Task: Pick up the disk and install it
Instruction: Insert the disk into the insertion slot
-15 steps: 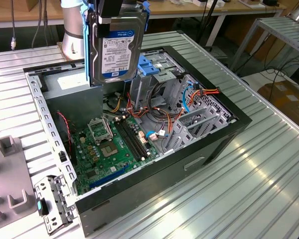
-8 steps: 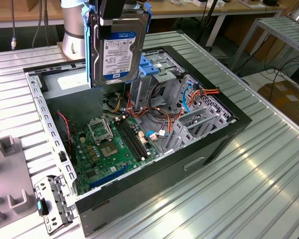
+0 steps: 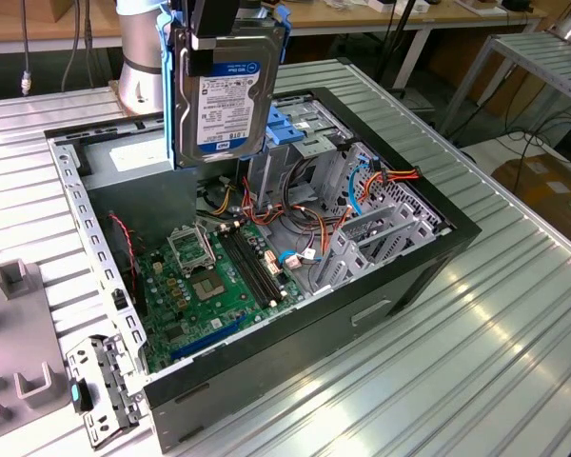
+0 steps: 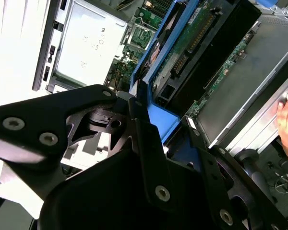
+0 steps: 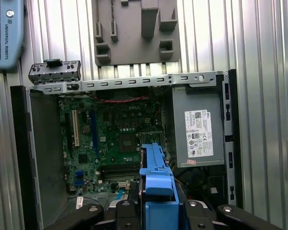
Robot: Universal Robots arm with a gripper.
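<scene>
Gripper (image 3: 228, 33) is clamped shut on the disk (image 3: 224, 95), gripping it across its thickness. The disk hangs upright above the open computer case (image 3: 400, 276).

Bench (image 3: 495, 314): ribbed aluminium slats, glare on the near part. PC case (image 3: 400, 286) sits straight on the slats, open side up, black walls, angled across the bench. Grey fixture plate (image 3: 19, 371) lies flat on the bench at the exterior view's left, with raised blocks on it, just beside the case. Small perforated metal bracket (image 3: 100, 390) with a teal tab lies on the slats at the case's near corner, between plate and case; can't tell if it touches the case. Arm base (image 3: 138, 81) stands at the bench's far edge, behind the case.
</scene>
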